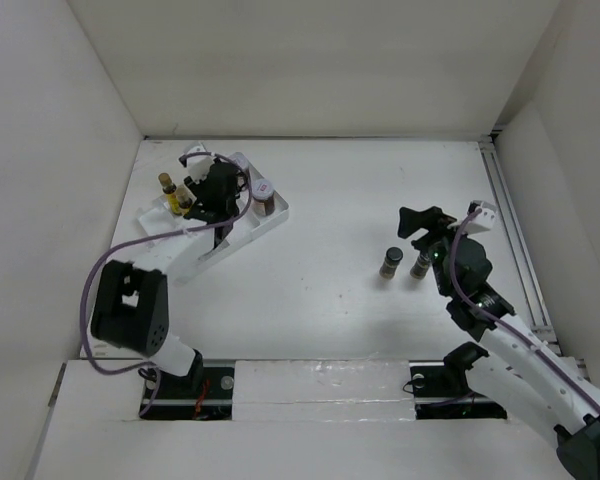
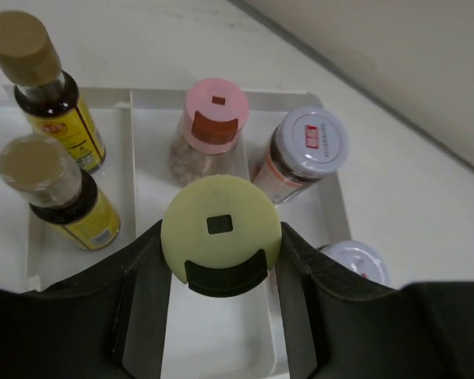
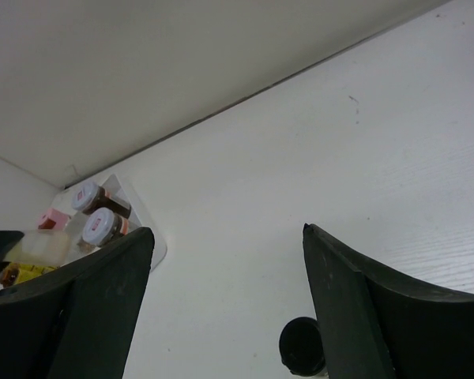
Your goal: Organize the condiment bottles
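My left gripper [image 2: 221,237] is shut on a cream-capped bottle [image 2: 220,212] and holds it over the middle compartment of the white tray [image 2: 150,92]. Just beyond it in that compartment stands a pink-capped bottle [image 2: 215,122]. Two yellow-labelled bottles [image 2: 55,189] fill the left compartment. Brown jars with silvery lids [image 2: 308,142] stand on the right. From above, the left gripper [image 1: 212,192] hangs over the tray [image 1: 270,222]. My right gripper [image 1: 420,222] is open, just beyond two small dark jars [image 1: 389,264] on the table. One dark jar [image 3: 302,346] shows below the right gripper [image 3: 228,229].
White walls close in the table on the left, the back and the right. A rail [image 1: 515,230] runs along the right edge. The tray sits at the back left, angled, with its corner pointing toward the table's middle.
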